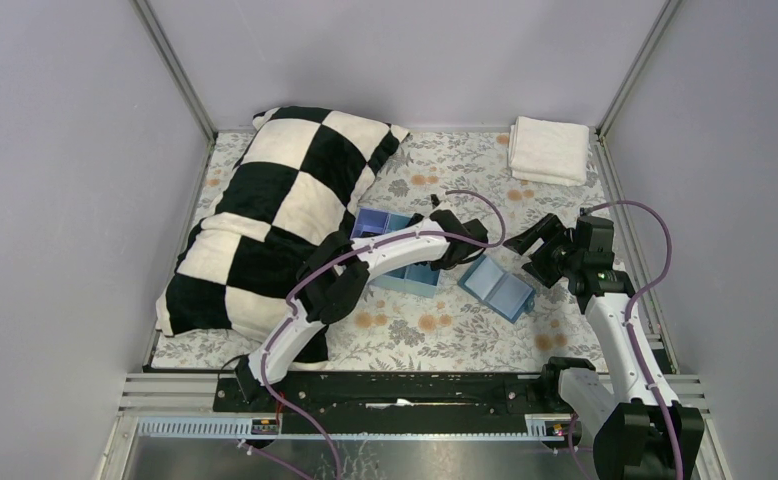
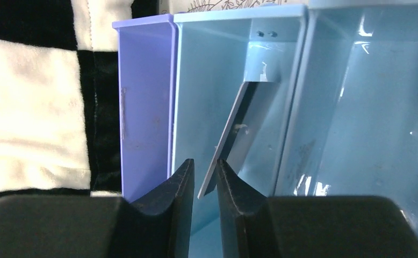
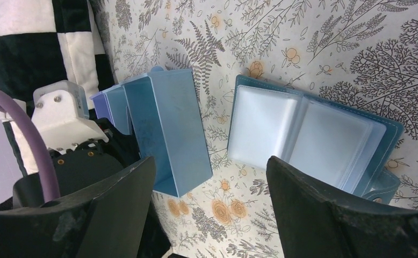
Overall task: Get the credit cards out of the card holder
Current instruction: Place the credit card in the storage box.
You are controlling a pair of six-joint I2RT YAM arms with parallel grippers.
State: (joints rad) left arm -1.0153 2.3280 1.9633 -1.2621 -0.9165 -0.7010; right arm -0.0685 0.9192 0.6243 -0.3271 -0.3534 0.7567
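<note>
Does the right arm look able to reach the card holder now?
Probably yes. The right gripper is open and faces the card holder, which lies open on the cloth with nothing over it. The left arm is at the tray beside it.

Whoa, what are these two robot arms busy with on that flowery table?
The left gripper has a thin card between its fingertips, tilted inside the middle, light blue compartment of the plastic tray; whether it grips it I cannot tell. The right gripper hovers open above the small blue folding wallet, which lies open on the floral cloth, clear sleeves looking empty.
</note>
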